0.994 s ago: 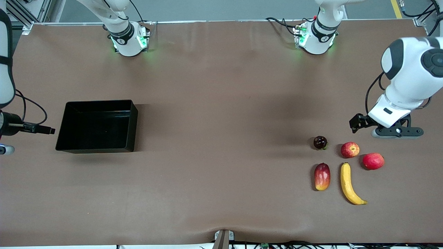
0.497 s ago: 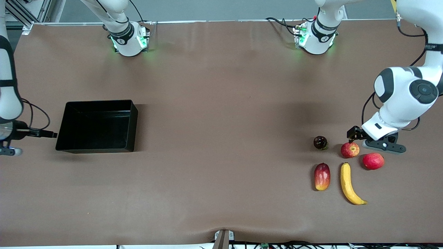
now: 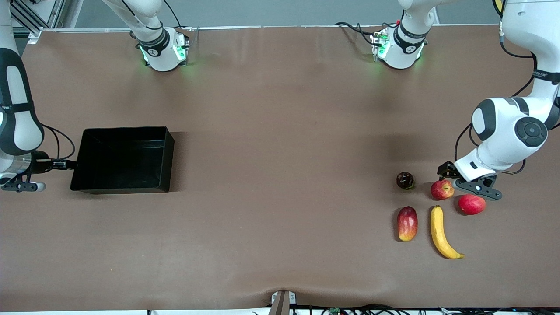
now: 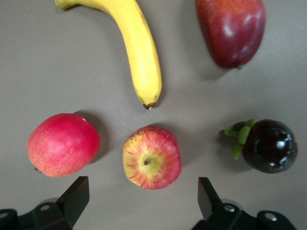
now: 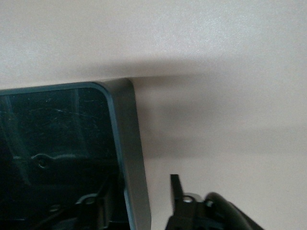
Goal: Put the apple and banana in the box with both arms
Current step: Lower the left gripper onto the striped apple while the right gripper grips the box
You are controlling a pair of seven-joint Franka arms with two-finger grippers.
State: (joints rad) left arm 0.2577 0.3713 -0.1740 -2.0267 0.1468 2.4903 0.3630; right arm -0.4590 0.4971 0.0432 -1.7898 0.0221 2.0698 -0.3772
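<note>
The apple [image 3: 442, 189], red with yellow streaks, lies among the fruit toward the left arm's end of the table. My left gripper [image 3: 476, 188] hangs just above it, open. In the left wrist view the apple [image 4: 152, 157] shows just ahead of the gap between the two fingers of the left gripper [image 4: 142, 188]. The yellow banana [image 3: 441, 232] [image 4: 139, 52] lies nearer to the front camera than the apple. The black box [image 3: 127, 128] stands toward the right arm's end. My right gripper [image 3: 24, 186] [image 5: 139, 191] hovers at its end wall [image 5: 130, 143], one finger on each side of the rim, gaps showing.
Beside the apple lie a plain red fruit [image 3: 471, 204] [image 4: 62, 144] and a dark mangosteen [image 3: 404, 180] [image 4: 268, 145]. A red-yellow mango-like fruit [image 3: 407, 223] [image 4: 230, 31] lies beside the banana. Bare brown table stretches between the box and the fruit.
My left gripper has come down from farther back to just above the apple. My right arm has shifted toward the box's end wall.
</note>
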